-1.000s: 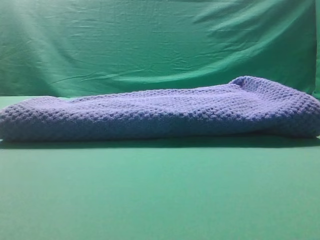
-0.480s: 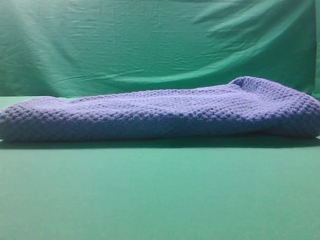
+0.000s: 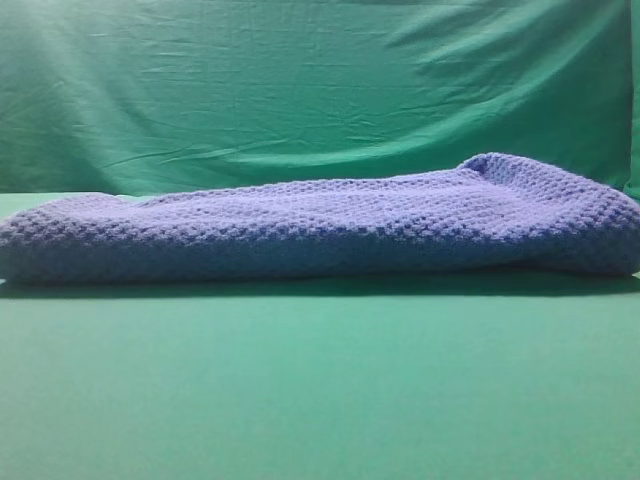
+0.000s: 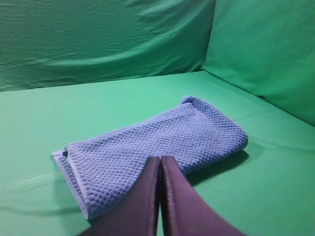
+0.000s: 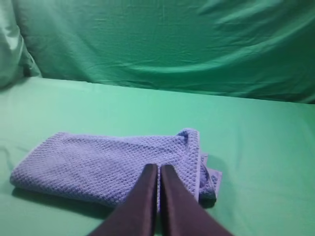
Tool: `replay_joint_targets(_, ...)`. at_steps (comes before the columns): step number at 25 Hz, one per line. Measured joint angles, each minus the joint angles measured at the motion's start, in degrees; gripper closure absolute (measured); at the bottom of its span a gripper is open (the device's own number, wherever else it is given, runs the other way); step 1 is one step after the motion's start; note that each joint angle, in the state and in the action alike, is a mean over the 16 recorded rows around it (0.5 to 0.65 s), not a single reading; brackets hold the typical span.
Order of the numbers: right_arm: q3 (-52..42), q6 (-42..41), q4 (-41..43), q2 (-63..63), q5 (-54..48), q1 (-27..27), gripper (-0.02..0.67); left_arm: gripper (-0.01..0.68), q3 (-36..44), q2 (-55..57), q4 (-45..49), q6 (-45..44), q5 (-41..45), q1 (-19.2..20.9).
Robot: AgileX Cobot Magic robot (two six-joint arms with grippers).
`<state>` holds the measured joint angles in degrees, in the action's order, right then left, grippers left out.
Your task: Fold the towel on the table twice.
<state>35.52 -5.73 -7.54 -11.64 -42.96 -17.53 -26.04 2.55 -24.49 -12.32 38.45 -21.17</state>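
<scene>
- Nearest in each wrist view are the grippers themselves. The left gripper [image 4: 160, 162] has its two dark fingers pressed flat together with nothing between them, and it hangs above the near edge of the cloth without touching it.
- The right gripper [image 5: 158, 169] looks the same: jaws closed tight, empty, poised over the near long side of the cloth.
- Just beyond the fingertips lies the towel [image 3: 320, 225], a thick blue waffle-weave cloth resting on the table [image 3: 320, 390]. In the high view it stretches almost the whole width of the picture as a long, low band, with bare green surface in front of it.
- The towel looks at least partly folded. The left wrist view shows a rounded, doubled fold along its far right end and stacked hemmed edges at the near left end. The right wrist view shows layered edges bunched at its right end, slightly untidy.
- My judgement: one lengthwise fold is in place; whether the second is done I cannot tell for sure. The long, narrow shape suggests a crosswise fold is still left.
- Farthest back hangs the wrinkled green backdrop [image 3: 300, 80], well behind the towel.
</scene>
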Motion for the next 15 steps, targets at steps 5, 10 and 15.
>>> replay_joint_targets(5,-2.4,0.2,-1.7,6.8,-0.2,0.0,0.649,0.673,1.9,-2.8,0.4,1.2,0.1,0.0)
replay_joint_targets(10,-4.4,1.2,-3.0,10.7,-0.8,0.0,0.649,0.673,2.9,-3.4,1.1,2.2,-0.3,0.0)
replay_joint_targets(15,-8.0,2.4,-3.7,12.5,2.1,0.0,0.649,0.673,4.4,-3.4,3.6,2.8,-3.8,0.0)
